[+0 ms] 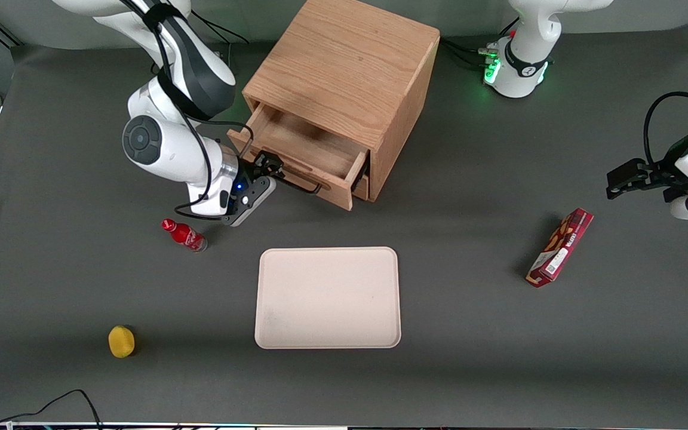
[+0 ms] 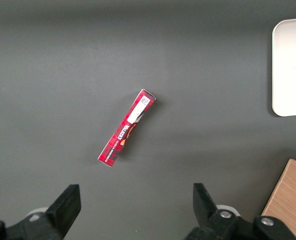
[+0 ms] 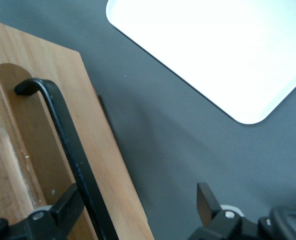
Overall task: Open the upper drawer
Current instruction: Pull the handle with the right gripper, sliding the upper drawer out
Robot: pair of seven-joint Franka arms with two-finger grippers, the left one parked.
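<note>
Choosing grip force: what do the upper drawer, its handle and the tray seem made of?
Upper drawer: light oak-like wood, matte, visible grain. Handle: thin black bar, probably painted metal, with the claw open around it. Tray: smooth, pale cream, probably plastic.

Cabinet (image 1: 344,71): light oak, visible grain. Upper drawer (image 1: 305,156): same oak, black wire handle (image 3: 73,155). Gripper (image 1: 269,165), at the handle in front of the cabinet: black fingers, white and grey body with a blue light. Tray (image 1: 328,297), nearer the camera than the cabinet: pale cream, plain. Bottle (image 1: 184,235), beside the tray: red with white lettering. Round object (image 1: 121,341), nearer the camera than the bottle: yellow. Box (image 1: 560,248), toward the parked arm's end: dark red, white label, patterned print. Table (image 1: 499,358): dark grey.
</note>
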